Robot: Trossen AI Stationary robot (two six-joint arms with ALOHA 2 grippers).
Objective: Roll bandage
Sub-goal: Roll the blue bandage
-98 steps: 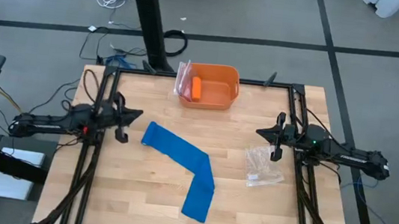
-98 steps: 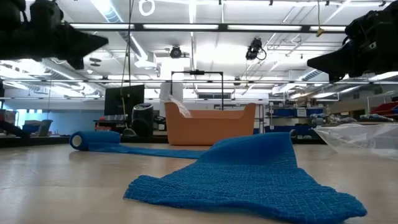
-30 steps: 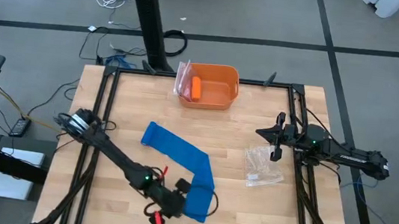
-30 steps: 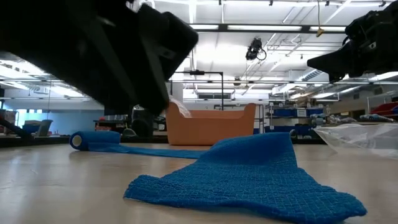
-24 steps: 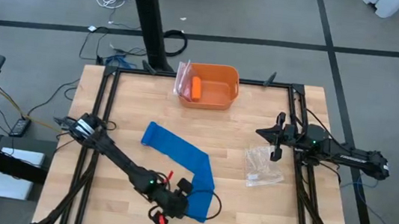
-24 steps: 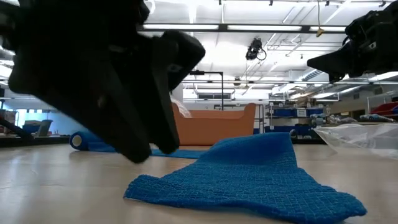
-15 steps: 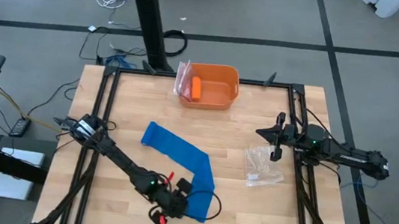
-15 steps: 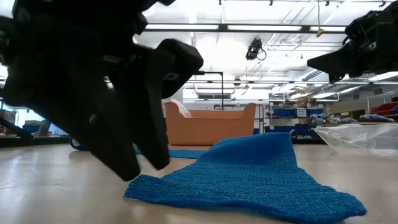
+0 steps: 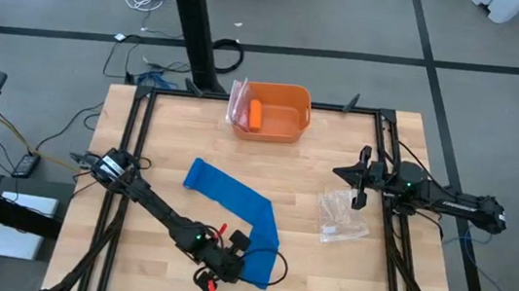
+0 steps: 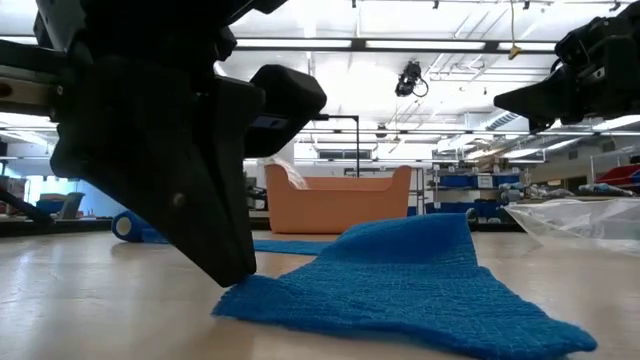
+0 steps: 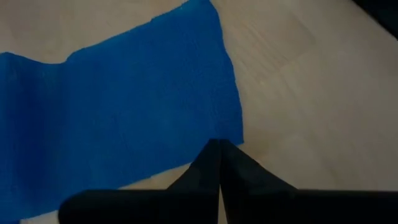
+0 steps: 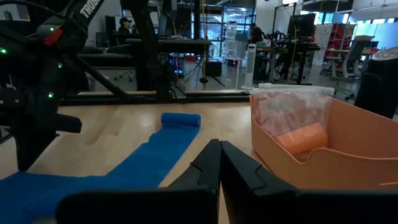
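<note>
Two arms show in the high view: the left gripper (image 9: 238, 261) is stretched low across the wooden table (image 9: 336, 164) to the near end of the bandage (image 9: 234, 199), a bright blue strip bent in an L, with a small rolled end at its far left; the right gripper (image 9: 355, 183) waits near the table's right edge, just beside a crinkly clear plastic bag (image 9: 341, 216). An orange bin (image 9: 273, 111) at the far edge holds a small orange cylinder (image 9: 256, 114). In the low view, the left gripper (image 10: 232, 270) fills the left side, its dark tip down at the near edge of the bandage (image 10: 410, 280), which bulges up in a fold behind it; the rolled end lies farther back, before the orange bin (image 10: 335, 205). The right gripper (image 10: 520, 100) hangs high at the right. In the left wrist view, the fingers (image 11: 205, 171) are pressed together into a point at the bandage's (image 11: 118, 112) near edge; whether cloth is pinched between them cannot be told. In the right wrist view, the right fingers (image 12: 208, 165) are likewise clenched on nothing, with the bandage (image 12: 143, 152) well apart ahead and the orange bin (image 12: 311, 155) to one side.
</note>
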